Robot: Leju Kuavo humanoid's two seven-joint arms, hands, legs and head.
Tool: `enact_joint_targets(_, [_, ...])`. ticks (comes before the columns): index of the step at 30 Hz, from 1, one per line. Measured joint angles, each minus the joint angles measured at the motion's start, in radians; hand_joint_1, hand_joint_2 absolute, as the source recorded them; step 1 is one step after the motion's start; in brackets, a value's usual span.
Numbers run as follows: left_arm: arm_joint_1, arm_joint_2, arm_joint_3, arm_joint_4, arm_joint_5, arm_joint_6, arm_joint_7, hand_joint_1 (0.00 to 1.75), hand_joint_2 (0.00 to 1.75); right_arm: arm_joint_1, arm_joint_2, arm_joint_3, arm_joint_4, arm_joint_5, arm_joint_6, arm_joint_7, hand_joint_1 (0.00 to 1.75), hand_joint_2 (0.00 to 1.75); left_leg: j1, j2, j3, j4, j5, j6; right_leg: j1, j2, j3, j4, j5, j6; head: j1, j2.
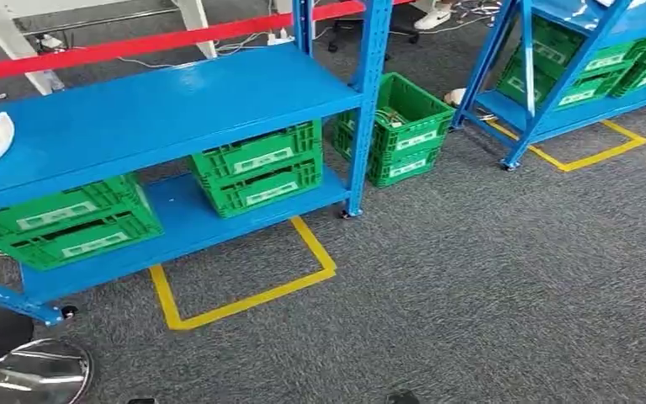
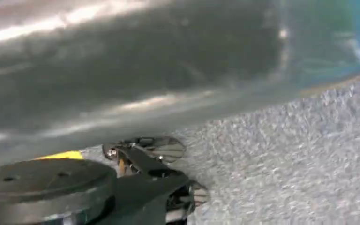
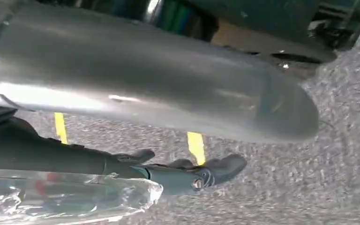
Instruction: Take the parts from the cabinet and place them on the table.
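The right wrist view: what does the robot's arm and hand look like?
The arm is a smooth, shiny silver tube with a rounded end. The right hand has dark, slim fingers with grey-teal parts and a small round silver screw. In the left wrist view, the left hand looks dark, with black and silvery parts.

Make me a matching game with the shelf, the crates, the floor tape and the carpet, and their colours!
Things:
1. shelf
2. crates
3. floor tape
4. carpet

Colours:
A. yellow
B. grey
C. blue
D. green

Pairs: 1-C, 2-D, 3-A, 4-B
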Motion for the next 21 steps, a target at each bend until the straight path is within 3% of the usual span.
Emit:
enact_joint_targets(1, [-0.001,0.002,0.0,-0.002,-0.001,0.0,0.0,0.0,0.0,0.001,0.001,0.0,0.0,0.001,0.0,0.0,0.0,0.0,0.002,0.0,0.006,0.004,-0.009,-0.008,-0.008,-0.001,0.013,-0.015,0.001,-0.004,-0.001,0.0])
enact_joint_targets(2, [-0.003,0.001,0.0,-0.002,0.0,0.0,-0.001,0.0,0.0,0.001,0.001,-0.001,0.0,0.002,0.0,-0.002,0.0,0.0,0.002,0.001,-0.006,0.034,-0.019,-0.016,-0.008,-0.003,0.025,-0.024,-0.002,-0.008,-0.007,0.0])
enact_joint_targets(3, [-0.004,0.001,0.0,-0.002,-0.001,0.0,-0.001,0.0,0.0,0.0,0.001,-0.001,0.0,0.003,0.001,-0.002,0.0,0.0,0.005,0.001,-0.041,0.095,-0.045,-0.021,-0.009,-0.005,0.033,-0.027,-0.005,-0.013,-0.007,0.0])
enact_joint_targets(5, [0.0,0.002,0.0,-0.002,-0.002,0.0,-0.001,0.0,0.0,0.001,0.001,-0.002,0.0,0.006,0.001,-0.002,0.0,0.0,0.011,0.002,-0.138,0.25,-0.096,-0.029,-0.009,-0.005,0.042,-0.028,-0.016,-0.017,-0.007,0.0])
enact_joint_targets(6, [0.003,0.002,0.0,-0.002,-0.003,0.0,-0.001,0.0,0.0,0.002,0.001,-0.002,0.0,0.006,0.0,-0.002,0.0,0.0,0.014,0.002,-0.177,0.297,-0.096,-0.033,-0.009,-0.004,0.05,-0.028,-0.022,-0.017,-0.007,0.0])
enact_joint_targets(7, [0.005,0.003,0.0,-0.002,-0.003,0.0,-0.001,0.0,0.0,0.002,0.001,-0.003,0.0,0.006,0.001,-0.002,0.0,0.0,0.017,0.002,-0.193,0.296,-0.066,-0.036,-0.009,-0.002,0.06,-0.028,-0.029,-0.016,-0.006,0.0])
enact_joint_targets(8, [0.005,0.003,0.0,-0.002,-0.003,0.0,-0.001,0.0,0.0,0.002,0.001,-0.003,0.0,0.007,0.001,-0.002,0.0,0.0,0.019,0.002,-0.189,0.258,-0.016,-0.038,-0.01,-0.001,0.071,-0.028,-0.037,-0.014,-0.007,0.0])
enact_joint_targets(10, [0.005,0.003,0.0,-0.002,-0.003,0.0,-0.001,0.0,0.0,0.002,0.001,-0.005,0.0,0.008,0.001,-0.002,0.0,0.0,0.021,0.003,-0.142,0.106,0.107,-0.036,-0.012,0.0,0.098,-0.028,-0.053,-0.007,-0.007,0.0])
enact_joint_targets(11, [0.007,0.003,0.0,-0.002,-0.003,0.0,0.0,0.0,0.0,0.004,0.001,-0.006,0.0,0.008,0.001,-0.002,0.0,0.0,0.02,0.006,-0.126,0.069,0.116,-0.033,-0.012,0.0,0.09,-0.03,-0.061,0.0,-0.006,0.0])
enact_joint_targets(12, [0.005,0.003,0.0,-0.002,-0.003,0.0,0.0,0.0,0.0,0.001,0.001,-0.007,0.0,0.008,0.001,-0.002,0.0,0.0,0.014,0.006,-0.115,0.042,0.106,-0.027,-0.007,0.002,0.099,-0.025,-0.068,0.01,-0.009,0.0])
enact_joint_targets(13, [0.003,0.003,0.0,-0.002,-0.003,0.0,0.0,0.0,0.0,-0.001,0.001,-0.007,0.0,0.008,0.001,-0.002,0.0,0.0,0.013,0.007,-0.115,0.033,0.09,-0.015,-0.008,0.001,0.094,-0.026,-0.065,0.015,-0.007,0.0])
enact_joint_targets(15, [0.007,0.004,0.0,-0.002,-0.003,0.0,0.0,0.0,0.0,-0.001,0.001,-0.008,0.0,0.008,0.001,-0.002,0.0,0.0,0.009,0.005,-0.115,0.028,0.086,-0.003,-0.01,-0.003,0.097,-0.037,-0.067,0.027,-0.007,0.0])
enact_joint_targets(17, [0.007,0.003,0.0,-0.002,-0.003,-0.001,-0.001,0.0,0.0,-0.002,0.001,-0.008,0.0,0.012,0.0,-0.003,0.0,0.0,0.017,0.005,-0.092,0.009,0.086,0.012,-0.012,-0.004,0.093,-0.012,-0.082,0.038,-0.003,0.0])
enact_joint_targets(18, [0.005,0.003,0.0,-0.002,-0.003,-0.001,-0.001,0.0,0.0,-0.004,0.001,-0.009,0.0,0.013,0.0,-0.004,0.0,0.0,0.017,0.006,-0.086,0.008,0.081,0.02,-0.012,-0.003,0.061,0.044,-0.103,0.039,0.0,0.0])
enact_joint_targets(20, [0.002,0.003,0.0,-0.002,-0.003,-0.001,-0.001,0.0,0.0,-0.003,0.001,-0.01,0.0,0.014,0.0,-0.004,0.0,0.0,0.014,0.007,-0.077,0.008,0.07,0.028,-0.012,-0.003,-0.046,0.217,-0.164,0.043,0.001,0.0])
enact_joint_targets(21, [0.002,0.003,0.0,-0.002,-0.003,-0.001,-0.001,0.0,0.0,-0.001,0.001,-0.012,0.0,0.015,0.0,-0.004,0.0,0.0,0.014,0.006,-0.071,0.008,0.064,0.028,-0.011,-0.003,-0.09,0.276,-0.172,0.045,0.001,0.0])
